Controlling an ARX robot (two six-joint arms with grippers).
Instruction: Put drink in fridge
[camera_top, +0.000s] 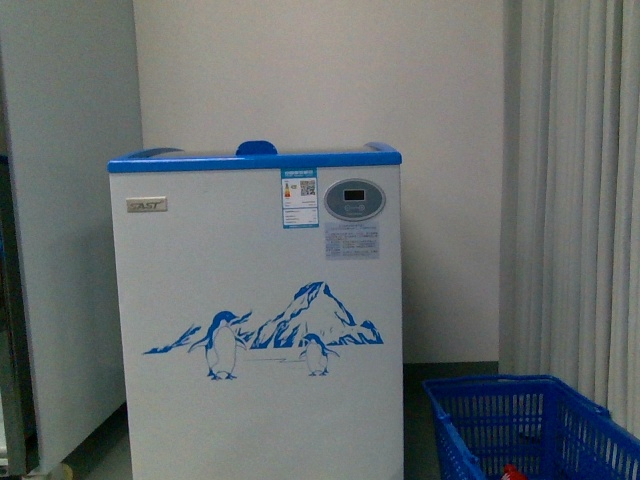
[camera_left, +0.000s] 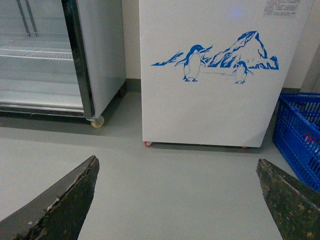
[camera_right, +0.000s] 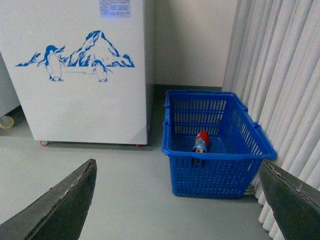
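Note:
The fridge (camera_top: 255, 330) is a white chest cooler with a blue rim and a penguin-and-mountain picture, standing straight ahead; its lid looks closed. It also shows in the left wrist view as the fridge (camera_left: 210, 75) and in the right wrist view as the fridge (camera_right: 75, 75). The drink (camera_right: 201, 141), a small red-capped bottle, stands inside the blue crate (camera_right: 220, 165); only its red cap (camera_top: 512, 472) peeks up in the front view. My left gripper (camera_left: 177, 172) hangs open over bare floor, far from both. My right gripper (camera_right: 177, 172) is open too, short of the crate.
The blue crate (camera_top: 520, 430) sits on the floor right of the fridge, close to white curtains (camera_top: 580, 200). A tall glass-door cabinet (camera_left: 50, 55) on castors stands left of the fridge. Grey floor (camera_left: 175, 180) lies between me and the fridge.

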